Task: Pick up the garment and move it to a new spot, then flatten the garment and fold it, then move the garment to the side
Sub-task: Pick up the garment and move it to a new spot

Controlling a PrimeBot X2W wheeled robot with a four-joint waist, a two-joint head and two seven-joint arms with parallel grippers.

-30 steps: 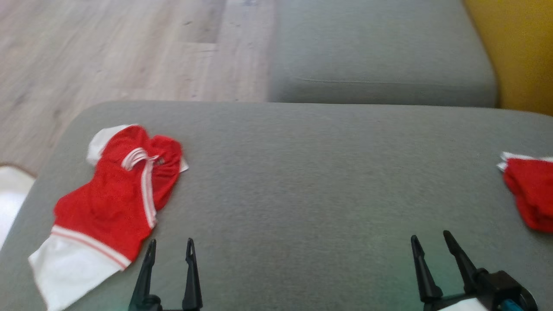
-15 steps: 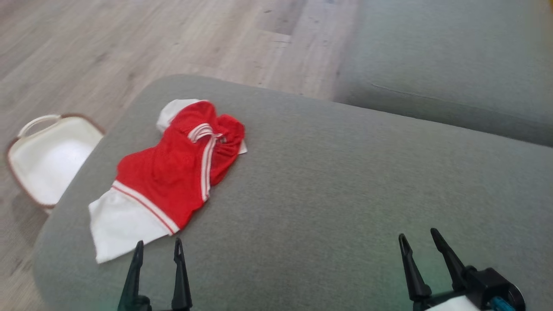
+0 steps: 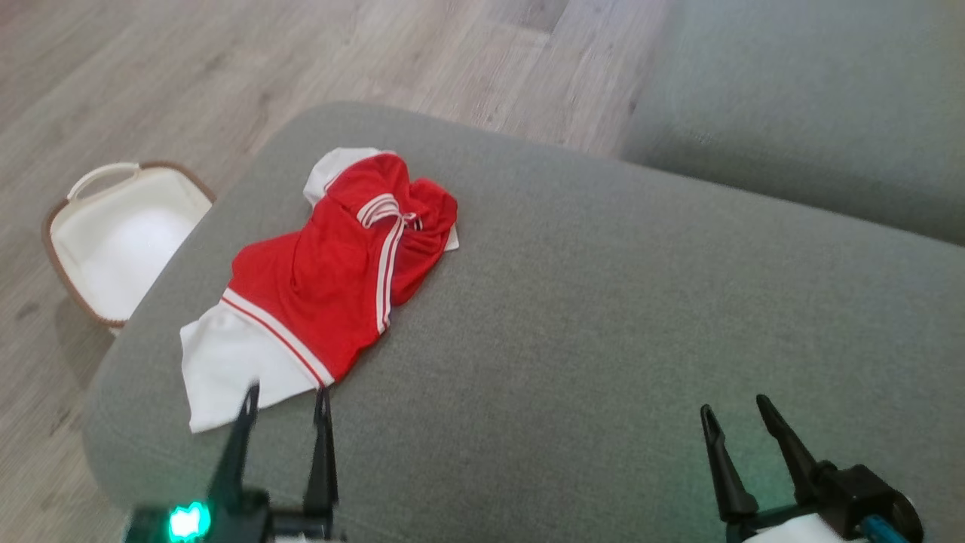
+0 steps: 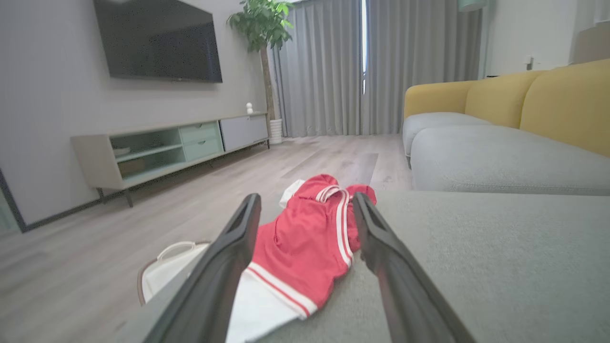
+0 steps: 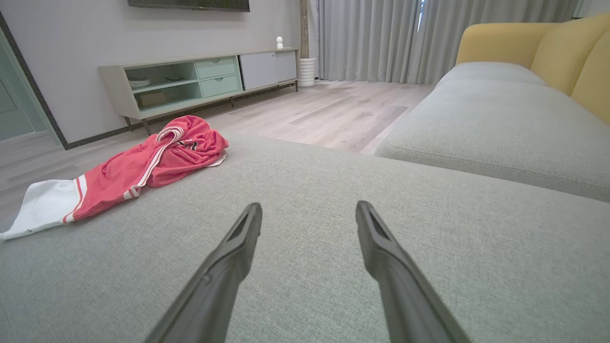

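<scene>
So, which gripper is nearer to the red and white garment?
The left. The left gripper is open right at the white hem of the garment; the right gripper, also open, is far off to its right over the grey cushion.

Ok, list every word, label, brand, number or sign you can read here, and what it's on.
None can be read.
Garment: red with white stripes, no legible print; a small dark mark at its bunched end is too blurred to read.
Basket: no lettering seen.
</scene>
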